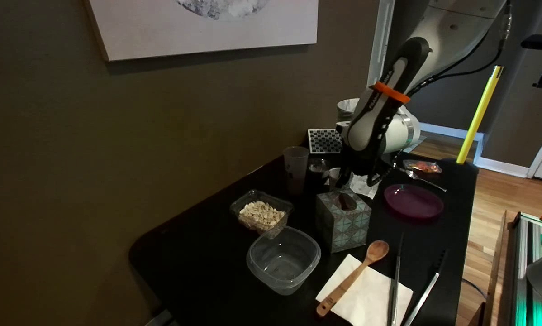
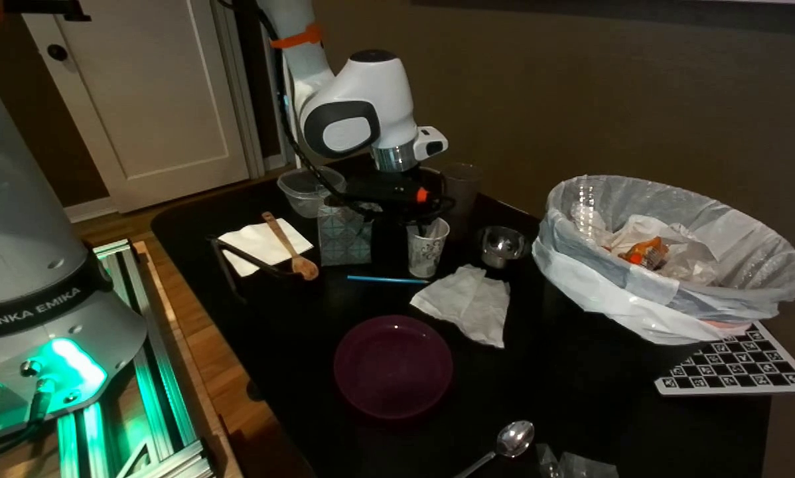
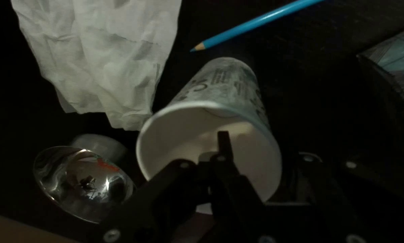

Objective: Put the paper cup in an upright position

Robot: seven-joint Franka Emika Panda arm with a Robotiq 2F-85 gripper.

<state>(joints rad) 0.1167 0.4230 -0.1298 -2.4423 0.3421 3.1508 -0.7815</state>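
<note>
The white printed paper cup (image 2: 427,255) stands mouth up on the dark table in an exterior view, close to upright. It is partly hidden behind my gripper in an exterior view (image 1: 334,175). In the wrist view the cup (image 3: 227,84) shows its open mouth toward the camera, its base farther away. My gripper (image 3: 264,145) is open, with one dark finger inside the cup's mouth and the other outside on the right. The cup's near right wall lies between the fingers, with no visible grip on it. The outer fingertip is too dark to make out clearly.
A patterned tissue box (image 1: 343,222) stands close beside the gripper. A blue pencil (image 2: 387,279) and a crumpled napkin (image 2: 467,305) lie near the cup's base. A small shiny metal cup (image 2: 502,247) and a tall frosted cup (image 1: 296,167) stand nearby. A purple plate (image 2: 393,368) is farther off.
</note>
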